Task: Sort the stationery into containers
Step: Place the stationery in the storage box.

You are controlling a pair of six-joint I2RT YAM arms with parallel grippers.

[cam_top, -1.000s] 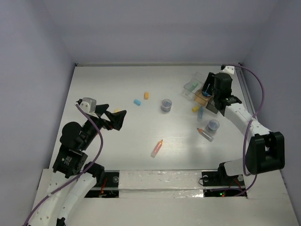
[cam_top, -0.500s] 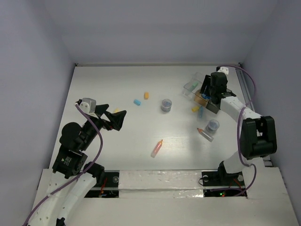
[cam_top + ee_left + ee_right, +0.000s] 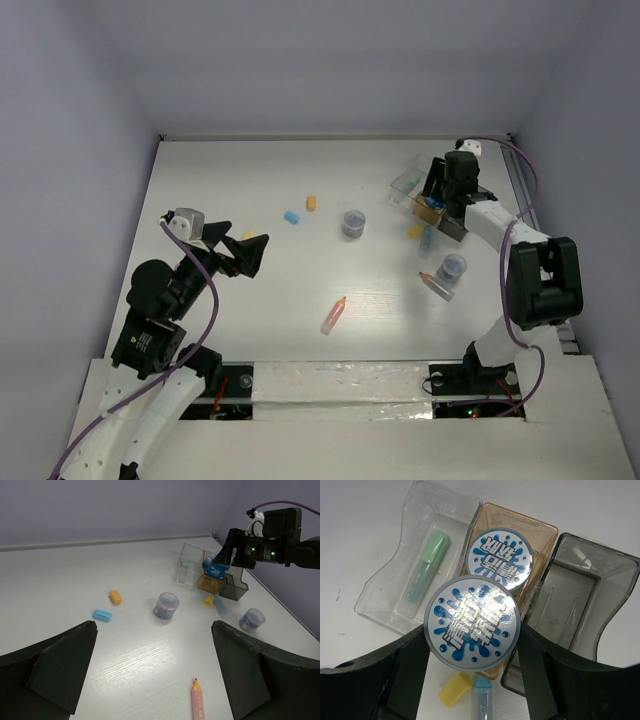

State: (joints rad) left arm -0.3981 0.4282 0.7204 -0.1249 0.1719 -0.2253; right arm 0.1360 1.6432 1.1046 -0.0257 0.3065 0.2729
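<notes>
Amber tray (image 3: 541,534): between clear box (image 3: 422,510) and dark tray (image 3: 582,600); holds 1 seated jar (image 3: 499,557).
Right gripper (image 3: 472,655): clamped on blue-white jar (image 3: 472,622), over amber tray's near end; we judge lowering, then release, comes next.
Left gripper (image 3: 152,675): jaws apart, empty.
Yellow block (image 3: 454,690): just beside tray's near end, outside our drop path.

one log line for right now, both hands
right hand: shut on jar over amber box | box holds: second jar | left hand: open, empty
</notes>
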